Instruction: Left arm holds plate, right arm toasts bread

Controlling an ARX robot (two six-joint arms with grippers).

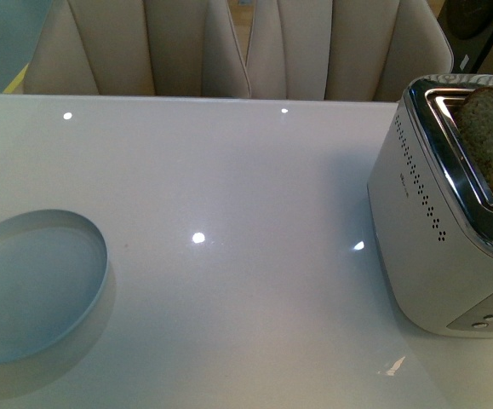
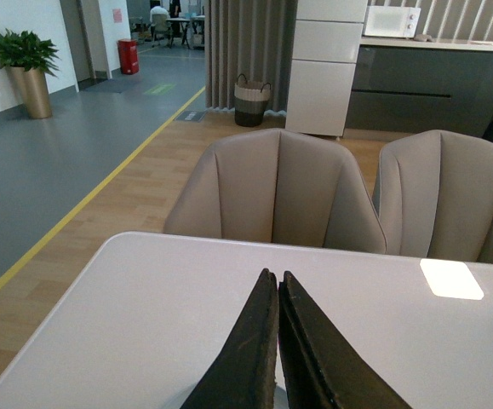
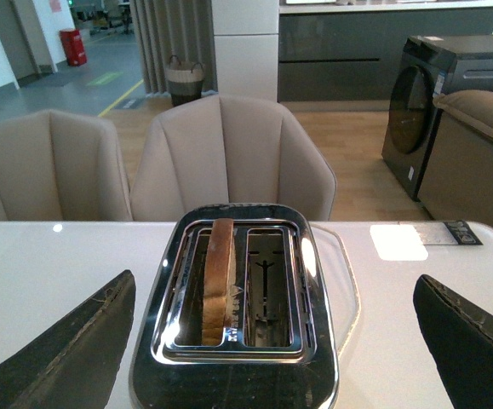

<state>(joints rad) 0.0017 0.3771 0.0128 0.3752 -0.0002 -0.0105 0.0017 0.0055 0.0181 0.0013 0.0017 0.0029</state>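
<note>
Starting nearest you, the plate [image 1: 33, 285] lies flat at the table's [image 1: 246, 187] front left, unheld; your left gripper [image 2: 277, 341], jaws pressed together and empty, must spread before it closes on the rim. Farther right, your right gripper [image 3: 272, 341] is spread wide above the toaster [image 3: 237, 290]. The bread [image 3: 219, 277] stands on edge in one slot, its long axis along that slot, apparently not yet lowered.

The front view looks steeply down on the bench [image 1: 246, 256]. Both wrist views look level across it toward the chairs [image 2: 276, 192]; the right one sits close above the toaster [image 3: 237, 290], shared with the front view.
</note>
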